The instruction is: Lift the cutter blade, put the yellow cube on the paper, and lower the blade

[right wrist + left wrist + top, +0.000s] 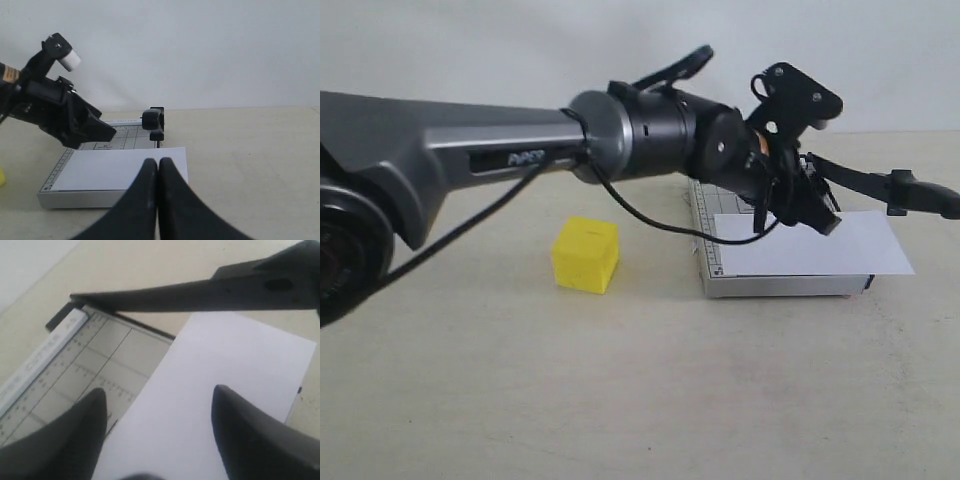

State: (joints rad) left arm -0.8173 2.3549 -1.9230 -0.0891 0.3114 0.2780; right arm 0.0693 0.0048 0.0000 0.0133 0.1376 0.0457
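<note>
Your left fingers point(65, 440) stand apart above the paper point(850, 255); the yellow cube point(585, 254) lies at their nine o'clock; right fingers point(145, 200) together.

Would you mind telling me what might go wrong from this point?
The long black cutter blade stands raised with the open left end effector off it; it may drop. The white paper sheet overhangs the grey cutter base, so setting the bright yellow cube down could shift it.

My left arm point(650, 135) hides the back of the cutter base point(780, 285). In my right wrist view, only a sliver of the yellow cube point(1, 177) shows.
</note>
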